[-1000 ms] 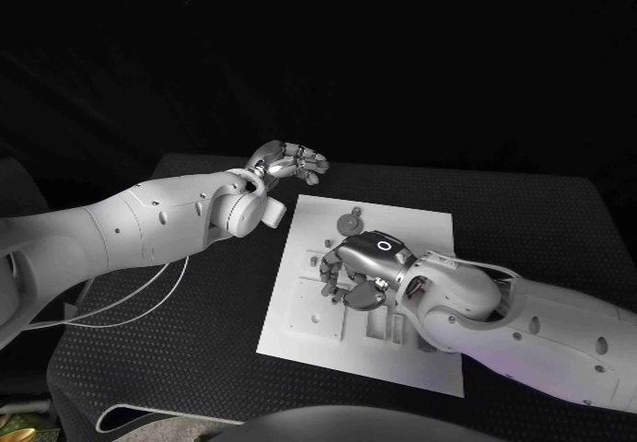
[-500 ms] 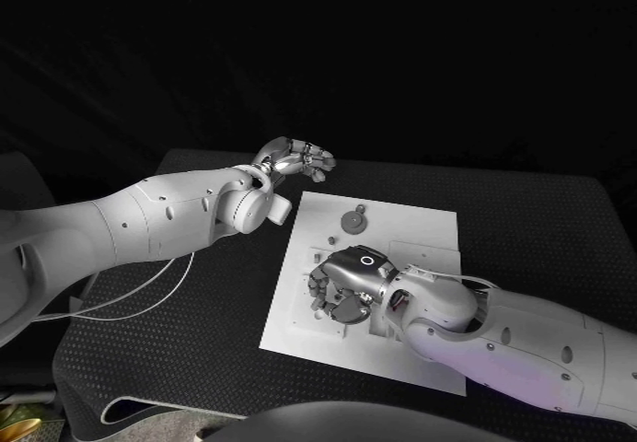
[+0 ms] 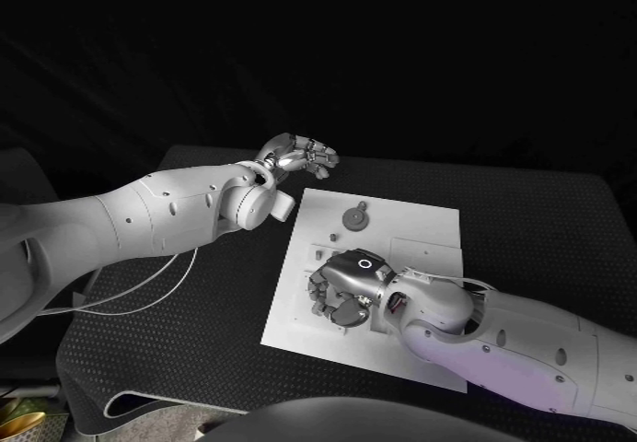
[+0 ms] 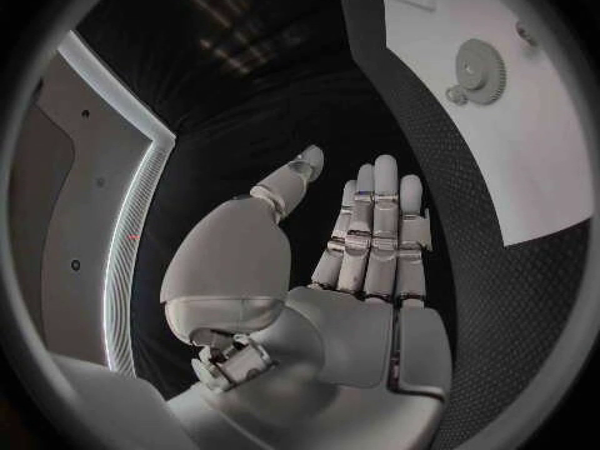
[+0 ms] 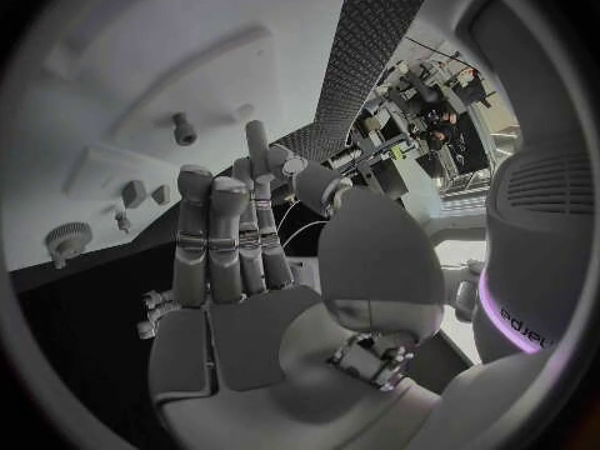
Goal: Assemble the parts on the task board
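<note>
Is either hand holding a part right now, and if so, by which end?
Most likely the right hand is, but by which end I can't tell. The left hand is raised off the board, fingers straight, palm bare. The right hand is over the board with fingers curled closed, most likely around a part.

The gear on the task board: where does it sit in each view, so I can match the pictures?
Head view: the gear lies on the board's far part, beyond the right hand.
Left wrist view: the gear lies on the board beyond the left hand.
Right wrist view: the gear lies at the board's edge.
Shared landmark: the task board, white against the black table.
</note>
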Controlling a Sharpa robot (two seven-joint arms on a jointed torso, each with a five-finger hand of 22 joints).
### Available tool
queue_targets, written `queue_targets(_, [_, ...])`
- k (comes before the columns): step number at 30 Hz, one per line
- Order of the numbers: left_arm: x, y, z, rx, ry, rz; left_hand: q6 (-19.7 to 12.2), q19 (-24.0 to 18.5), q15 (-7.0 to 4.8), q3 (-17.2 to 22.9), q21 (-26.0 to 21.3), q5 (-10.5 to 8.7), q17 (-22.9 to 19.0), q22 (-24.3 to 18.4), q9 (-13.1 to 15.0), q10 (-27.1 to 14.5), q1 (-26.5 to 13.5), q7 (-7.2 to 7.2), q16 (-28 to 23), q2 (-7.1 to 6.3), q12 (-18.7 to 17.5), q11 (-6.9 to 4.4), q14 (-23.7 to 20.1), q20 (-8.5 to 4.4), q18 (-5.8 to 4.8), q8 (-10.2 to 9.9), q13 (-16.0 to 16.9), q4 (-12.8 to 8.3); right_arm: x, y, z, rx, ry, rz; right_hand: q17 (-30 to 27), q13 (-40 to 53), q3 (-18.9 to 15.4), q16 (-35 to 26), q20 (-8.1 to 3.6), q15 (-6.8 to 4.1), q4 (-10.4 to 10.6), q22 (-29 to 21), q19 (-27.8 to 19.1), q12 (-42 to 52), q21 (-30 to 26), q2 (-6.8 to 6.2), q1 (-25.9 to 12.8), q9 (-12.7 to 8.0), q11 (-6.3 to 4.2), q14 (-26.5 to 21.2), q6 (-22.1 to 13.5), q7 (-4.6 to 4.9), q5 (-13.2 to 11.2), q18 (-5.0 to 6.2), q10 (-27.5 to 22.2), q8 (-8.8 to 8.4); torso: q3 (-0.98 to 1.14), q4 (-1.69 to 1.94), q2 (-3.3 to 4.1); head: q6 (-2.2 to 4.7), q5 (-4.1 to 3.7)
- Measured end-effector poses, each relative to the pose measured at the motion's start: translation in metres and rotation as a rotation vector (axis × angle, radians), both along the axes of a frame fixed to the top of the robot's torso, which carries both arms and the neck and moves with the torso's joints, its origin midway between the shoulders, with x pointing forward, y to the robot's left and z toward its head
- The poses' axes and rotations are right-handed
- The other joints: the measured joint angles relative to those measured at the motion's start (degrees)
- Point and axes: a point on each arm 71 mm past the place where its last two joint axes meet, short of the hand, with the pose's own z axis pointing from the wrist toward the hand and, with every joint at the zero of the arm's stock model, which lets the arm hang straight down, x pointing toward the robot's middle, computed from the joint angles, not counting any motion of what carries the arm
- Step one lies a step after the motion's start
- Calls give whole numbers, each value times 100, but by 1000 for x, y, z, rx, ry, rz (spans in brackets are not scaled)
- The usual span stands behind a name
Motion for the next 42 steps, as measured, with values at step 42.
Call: queue_targets(42, [0,0,0,0,1,-1,0,0,0,0,0,0,15,8,1,0,0,0,-22,0,0,0,0,0,0,0,-4,0,3,3,-7,-70,-7,13,3,35,-8,1,8,-1,-41,-4,-31,23,-2,-17,-16,10,-1,-1,6,-6,27,-3,1,-1,-2,-2,-2,-81,10])
